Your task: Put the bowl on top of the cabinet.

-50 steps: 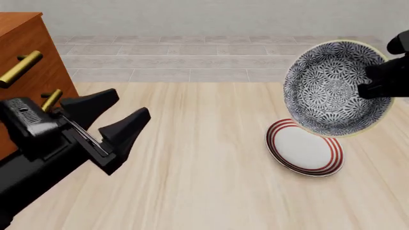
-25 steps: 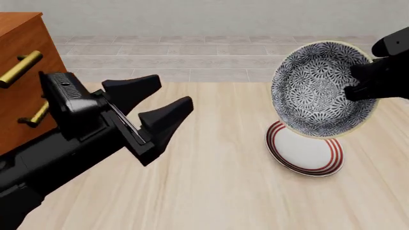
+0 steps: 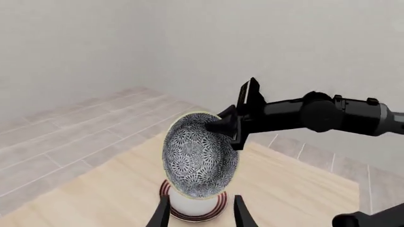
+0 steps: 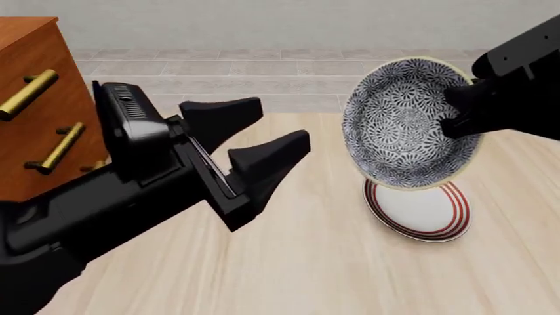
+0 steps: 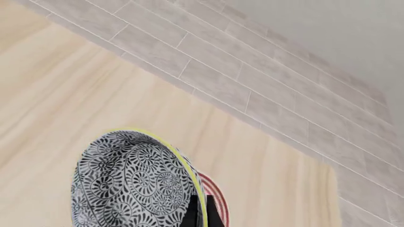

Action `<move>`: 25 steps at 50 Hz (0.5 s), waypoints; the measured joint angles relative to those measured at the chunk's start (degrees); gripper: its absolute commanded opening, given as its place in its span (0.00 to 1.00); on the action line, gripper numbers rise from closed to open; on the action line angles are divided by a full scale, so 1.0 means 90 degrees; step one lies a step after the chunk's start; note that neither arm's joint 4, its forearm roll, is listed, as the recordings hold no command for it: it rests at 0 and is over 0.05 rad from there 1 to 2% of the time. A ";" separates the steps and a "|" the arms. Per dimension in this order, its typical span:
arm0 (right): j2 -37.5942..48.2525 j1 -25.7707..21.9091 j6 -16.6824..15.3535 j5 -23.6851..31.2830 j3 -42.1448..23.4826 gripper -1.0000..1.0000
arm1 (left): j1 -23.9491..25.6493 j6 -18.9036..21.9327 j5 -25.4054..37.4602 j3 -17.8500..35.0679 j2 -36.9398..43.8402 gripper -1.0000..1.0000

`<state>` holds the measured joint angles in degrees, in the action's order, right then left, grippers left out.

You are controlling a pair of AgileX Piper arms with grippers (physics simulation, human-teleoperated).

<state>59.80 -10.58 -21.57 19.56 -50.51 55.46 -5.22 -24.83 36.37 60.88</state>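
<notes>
left wrist view: the bowl (image 3: 200, 161) hangs in the air tipped on edge, its hollow facing this camera, directly above the plate (image 3: 192, 209). the right gripper (image 3: 235, 126) pinches the bowl's rim on its far upper side. the left gripper (image 3: 199, 215) shows only two finger tips, spread apart with nothing between them, pointed at the bowl.

front view: the bowl (image 4: 407, 123) is held up clear of the plate (image 4: 421, 211), well apart from the cabinet (image 4: 39, 111) across the table (image 4: 332, 262). the right gripper (image 4: 455, 111) is clamped on the rim at the side away from the cabinet. the left gripper (image 4: 262, 131) sits between cabinet and bowl, jaws wide, empty, near the bowl but not touching it. this looks like a handover in the making.

right wrist view: the bowl (image 5: 136, 182) fills the lower part, patterned outside toward the camera, the yellowish rim caught between the fingers (image 5: 190, 215), though only a sliver of them shows, so the depth of the pinch is hard to judge.

risks: a thin rim pinch on a tilted bowl may let it swing or slip onto the plate. if the left jaws close off the rim, or the right lets go early, it drops. a hard push from the left could lever it out.
</notes>
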 measured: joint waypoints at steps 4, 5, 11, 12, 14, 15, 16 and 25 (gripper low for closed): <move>0.0031 -0.0105 -0.0004 -0.0017 -0.0001 0.00 | 0.0044 -0.0051 0.0007 0.0068 0.0056 1.00; 0.0034 -0.0132 -0.0003 -0.0018 -0.0003 0.00 | 0.0054 -0.0066 0.0007 0.0083 0.0071 1.00; 0.0026 -0.0283 -0.0008 -0.0009 -0.0005 0.00 | 0.0083 -0.0155 -0.0004 0.0176 0.0162 1.00; 0.0020 -0.0305 -0.0009 -0.0003 -0.0006 0.00 | 0.0084 -0.0168 -0.0007 0.0189 0.0176 1.00; 0.0003 -0.0345 -0.0011 0.0009 -0.0006 0.00 | 0.0076 -0.0181 -0.0013 0.0218 0.0214 1.00; -0.0008 -0.0365 -0.0012 0.0015 -0.0004 0.00 | 0.0072 -0.0186 -0.0016 0.0232 0.0232 1.00; -0.0018 -0.0383 -0.0013 0.0021 -0.0002 0.00 | 0.0065 -0.0190 -0.0018 0.0246 0.0250 1.00; -0.0158 -0.0505 -0.0028 0.0086 0.0042 0.00 | -0.0020 -0.0210 -0.0040 0.0365 0.0417 1.00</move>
<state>58.38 -15.13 -21.82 20.34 -50.14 55.28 -7.11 -25.19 39.66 64.63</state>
